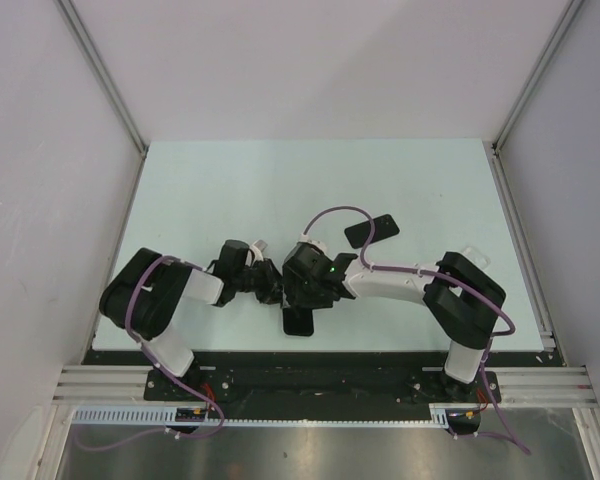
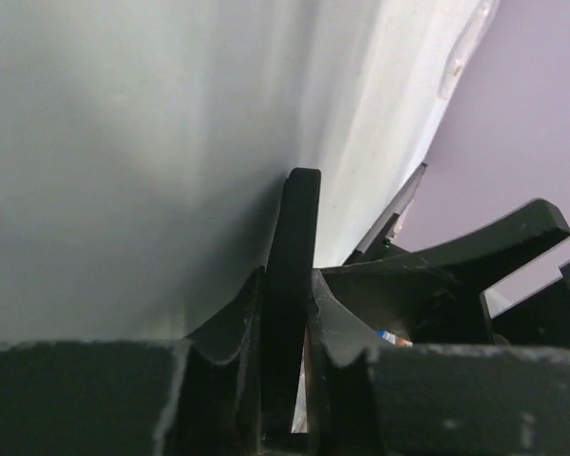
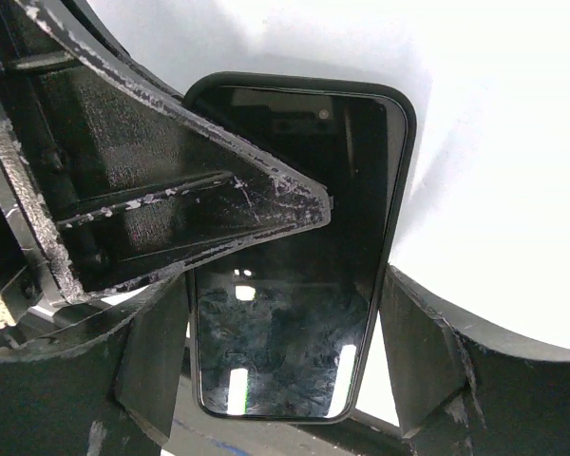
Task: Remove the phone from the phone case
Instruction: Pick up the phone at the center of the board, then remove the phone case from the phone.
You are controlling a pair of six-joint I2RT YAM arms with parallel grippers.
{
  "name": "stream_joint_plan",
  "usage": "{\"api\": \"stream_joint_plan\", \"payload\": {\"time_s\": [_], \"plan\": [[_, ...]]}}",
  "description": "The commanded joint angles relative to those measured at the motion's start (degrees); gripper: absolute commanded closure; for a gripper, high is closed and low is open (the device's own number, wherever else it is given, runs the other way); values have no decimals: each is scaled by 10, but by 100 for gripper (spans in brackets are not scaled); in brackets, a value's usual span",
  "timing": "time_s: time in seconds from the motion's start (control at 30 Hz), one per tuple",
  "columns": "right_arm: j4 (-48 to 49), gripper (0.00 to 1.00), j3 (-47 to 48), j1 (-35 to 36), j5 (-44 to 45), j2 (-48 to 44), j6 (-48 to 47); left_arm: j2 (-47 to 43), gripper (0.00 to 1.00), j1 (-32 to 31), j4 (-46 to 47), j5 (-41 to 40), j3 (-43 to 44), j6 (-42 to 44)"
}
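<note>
Left tool [image 2: 287,285] pinches the phone [image 2: 300,209] edgewise between its fingers.

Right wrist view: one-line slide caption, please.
Left gripper pinches the phone across its dark screen; right gripper's open fingers flank its lower end.

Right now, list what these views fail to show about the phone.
Top external: phone mostly hidden under right gripper; flat black item too small to identify.
Left wrist: phone edge-on, lower end buried between left gripper fingers.
Right wrist: left gripper's finger covers the screen's upper left.
</note>
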Motion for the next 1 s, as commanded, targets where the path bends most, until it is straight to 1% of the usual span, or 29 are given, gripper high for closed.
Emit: {"api": "stream_joint_plan", "payload": {"time_s": [0.0, 0.03, 0.07, 0.13, 0.17, 0.23, 0.37, 0.4, 0.43, 0.47, 0.5, 0.53, 0.57, 0.6, 0.63, 0.67, 0.7, 0.73, 0.8, 0.83, 0.87, 0.93, 0.97], "plan": [[56, 45, 11, -7, 11, -41, -4, 8, 90, -25, 63, 51, 2, -39], [55, 30, 11, -8, 9, -45, -6, 8, 100, -26, 63, 52, 6, -41], [46, 24, 10, -11, 8, -55, -9, 7, 100, -26, 68, 57, 10, -48], [34, 13, 9, -20, 13, -73, -17, -1, 100, -23, 81, 63, 15, -59], [27, 11, 4, -23, 16, -83, -19, -8, 100, -21, 86, 65, 20, -70], [18, 8, -6, -35, 18, -132, -30, -29, 100, -8, 85, 69, 38, -79], [39, 7, -44, -60, 9, -238, -38, -73, 100, 14, 48, 61, 99, -77], [49, 8, -70, -67, 2, -280, -39, -79, 100, 21, 46, 58, 108, -78], [62, 8, -85, -85, -8, -301, -32, -91, 100, 25, 51, 58, 118, -84], [98, 8, -104, -99, -34, -322, -25, -97, 100, 29, 60, 58, 133, -89], [119, 8, -142, -111, -54, -344, -17, -102, 100, 32, 74, 58, 137, -97], [142, 9, -165, -122, -70, -383, -9, -107, 100, 34, 119, 62, 140, -122], [191, 10, -186, -150, -102, -404, 14, -113, 100, 38, 149, 63, 141, -139], [211, 11, -207, -164, -118, -422, 26, -115, 100, 41, 181, 65, 140, -157], [245, 14, -246, -178, -131, -454, 40, -115, 100, 43, 242, 70, 139, -192], [289, 16, -261, -200, -159, -466, 60, -111, 100, 47, 270, 73, 140, -209], [305, 20, -274, -210, -172, -475, 68, -109, 100, 49, 298, 74, 140, -225], [317, 22, -287, -216, -183, -487, 72, -104, 100, 50, 348, 75, 139, -261], [354, 23, -296, -225, -210, -489, 86, -88, 100, 50, 405, 73, 136, -298], [367, 24, -298, -226, -215, -488, 92, -81, 100, 50, 461, 70, 134, -335], [403, 24, -309, -226, -228, -481, 98, -75, 100, 50, 491, 66, 131, -354], [437, 24, -318, -226, -241, -470, 122, -52, 100, 50, 558, 63, 130, -402], [472, 26, -325, -227, -253, -455, 128, -46, 100, 50, 572, 62, 130, -413]]}}
